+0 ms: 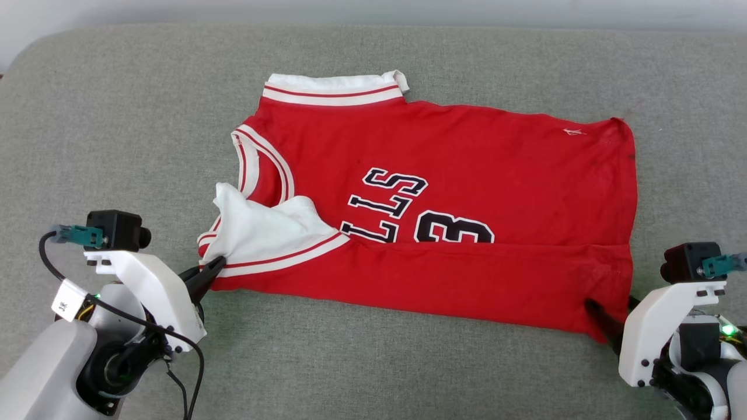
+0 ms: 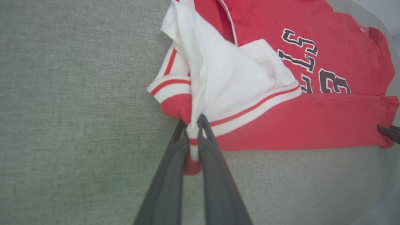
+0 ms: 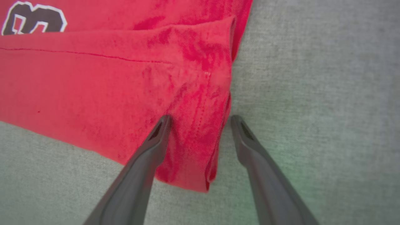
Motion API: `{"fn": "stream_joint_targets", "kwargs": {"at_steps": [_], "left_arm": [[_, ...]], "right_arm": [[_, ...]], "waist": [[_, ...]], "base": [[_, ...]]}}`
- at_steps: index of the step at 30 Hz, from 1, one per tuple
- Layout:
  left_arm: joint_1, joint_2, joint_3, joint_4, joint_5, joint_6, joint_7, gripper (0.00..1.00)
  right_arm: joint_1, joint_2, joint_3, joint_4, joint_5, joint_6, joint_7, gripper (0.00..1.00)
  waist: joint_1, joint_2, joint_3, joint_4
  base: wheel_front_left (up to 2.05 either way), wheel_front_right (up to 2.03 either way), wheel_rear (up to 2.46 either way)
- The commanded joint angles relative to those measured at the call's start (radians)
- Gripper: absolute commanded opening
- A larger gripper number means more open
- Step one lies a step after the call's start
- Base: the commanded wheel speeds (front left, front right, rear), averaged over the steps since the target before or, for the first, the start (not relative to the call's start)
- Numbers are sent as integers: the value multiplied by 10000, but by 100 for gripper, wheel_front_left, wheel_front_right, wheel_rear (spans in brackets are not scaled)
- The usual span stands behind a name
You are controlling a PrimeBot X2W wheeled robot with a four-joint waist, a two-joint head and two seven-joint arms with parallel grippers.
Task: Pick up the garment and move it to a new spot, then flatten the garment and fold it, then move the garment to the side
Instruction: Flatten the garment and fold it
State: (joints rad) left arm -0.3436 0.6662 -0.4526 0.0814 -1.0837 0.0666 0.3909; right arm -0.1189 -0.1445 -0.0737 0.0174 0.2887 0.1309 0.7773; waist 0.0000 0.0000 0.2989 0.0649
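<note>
Left gripper (image 2: 193, 126) is clenched on a bunched strip of striped sleeve trim, the cloth pinched between both fingers. Beyond its fingertips the white sleeve lies crumpled on the garment (image 1: 467, 169). Right gripper (image 3: 200, 120) is spread, gripping nothing; one finger rests on the red hem corner, the other just beside it on the grey cushion (image 1: 117, 128). The garment lies between the two grippers, its near edge folded over the lettering.
</note>
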Motion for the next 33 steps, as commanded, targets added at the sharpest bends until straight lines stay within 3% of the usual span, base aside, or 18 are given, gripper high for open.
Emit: {"fn": "stream_joint_targets", "kwargs": {"at_steps": [1,2,3,13,20,28,33], "left_arm": [[-51,-35,-33,-36,75,30,-61,0],[48,-102,-84,-39,106,-46,-182,0],[61,-120,-84,-21,110,-76,-210,0],[382,-174,0,-164,438,-30,-1004,0],[1131,-223,-119,-303,554,280,-1296,0],[2688,-144,-329,-569,208,842,-1130,0],[3295,-353,-520,-338,-13,923,-1087,0]], "right_arm": [[74,47,164,309,57,-4,188,100],[-5,133,380,738,331,-1,505,9],[-19,146,391,799,385,0,545,0],[-293,-409,85,-73,87,-7,145,0],[347,-528,-9,-345,85,-7,293,0],[1727,-451,-225,-707,318,-7,570,0],[2661,-69,-679,-923,360,-7,540,0]], "waist": [[0,0,70,49],[0,0,144,95],[0,0,147,105],[0,0,-343,193],[0,0,-1306,375],[0,0,-2324,577],[0,0,-2447,644]], "base": [[0,0,0],[0,0,0],[0,0,0],[0,0,0],[0,0,0],[0,0,0],[0,0,0]]}}
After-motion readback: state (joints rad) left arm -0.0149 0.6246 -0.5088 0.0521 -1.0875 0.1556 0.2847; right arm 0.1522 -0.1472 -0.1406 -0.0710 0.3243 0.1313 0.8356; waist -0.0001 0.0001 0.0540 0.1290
